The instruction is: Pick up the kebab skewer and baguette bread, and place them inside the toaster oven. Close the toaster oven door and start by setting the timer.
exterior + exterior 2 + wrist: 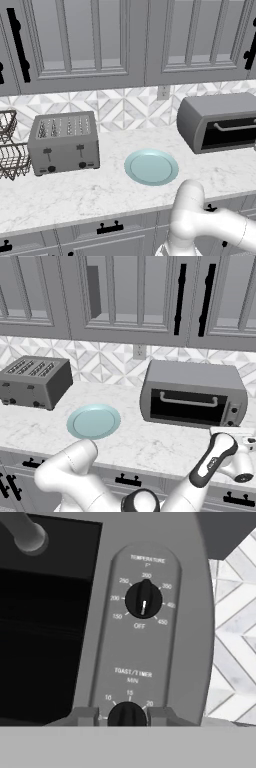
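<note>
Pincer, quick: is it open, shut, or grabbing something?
Pincer: closed around the toaster oven's timer knob, one finger on each side.

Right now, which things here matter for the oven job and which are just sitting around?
For the job: toaster oven, its door shut, timer knob between the gripper fingertips.
Just about: teal plate, slot toaster, wire rack.

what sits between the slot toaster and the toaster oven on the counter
The teal plate, bare, lies between the slot toaster and toaster oven, seen in both base views.
</note>
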Tool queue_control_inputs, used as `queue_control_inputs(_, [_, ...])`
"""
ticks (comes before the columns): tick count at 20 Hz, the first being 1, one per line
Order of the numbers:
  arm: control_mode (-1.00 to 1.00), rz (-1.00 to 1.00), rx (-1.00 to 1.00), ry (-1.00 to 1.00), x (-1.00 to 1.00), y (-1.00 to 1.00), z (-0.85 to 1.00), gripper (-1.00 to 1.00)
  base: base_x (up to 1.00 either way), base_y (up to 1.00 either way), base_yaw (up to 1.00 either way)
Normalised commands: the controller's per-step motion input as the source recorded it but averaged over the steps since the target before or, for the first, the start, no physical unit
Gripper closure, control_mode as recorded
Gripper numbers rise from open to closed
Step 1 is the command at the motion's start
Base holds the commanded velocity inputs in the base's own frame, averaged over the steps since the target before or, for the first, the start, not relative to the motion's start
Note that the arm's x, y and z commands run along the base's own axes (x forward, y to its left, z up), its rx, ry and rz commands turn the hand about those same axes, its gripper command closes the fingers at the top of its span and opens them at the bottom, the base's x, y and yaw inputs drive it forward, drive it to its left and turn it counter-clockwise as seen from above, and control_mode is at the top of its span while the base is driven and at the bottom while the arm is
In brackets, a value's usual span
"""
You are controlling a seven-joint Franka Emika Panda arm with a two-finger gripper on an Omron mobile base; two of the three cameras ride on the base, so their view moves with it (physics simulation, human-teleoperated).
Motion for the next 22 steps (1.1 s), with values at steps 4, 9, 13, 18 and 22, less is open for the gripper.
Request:
queue_control_inputs(4, [-1.0,0.0,0.0,0.0,0.12,0.0,0.0,1.0,0.0,0.0,0.0])
queue_control_inputs(9, [-1.0,0.0,0.0,0.0,0.19,0.0,-0.02,1.0,0.0,0.0,0.0])
queue_control_inputs(13, [-1.0,0.0,0.0,-0.01,0.18,0.01,-0.03,1.0,0.0,0.0,0.0])
queue_control_inputs(18, [-1.0,-0.01,-0.02,-0.04,0.07,0.08,-0.06,1.0,0.0,0.0,0.0])
queue_control_inputs(22, [-1.0,-0.04,-0.05,-0.06,0.02,0.29,-0.07,1.0,0.0,0.0,0.0])
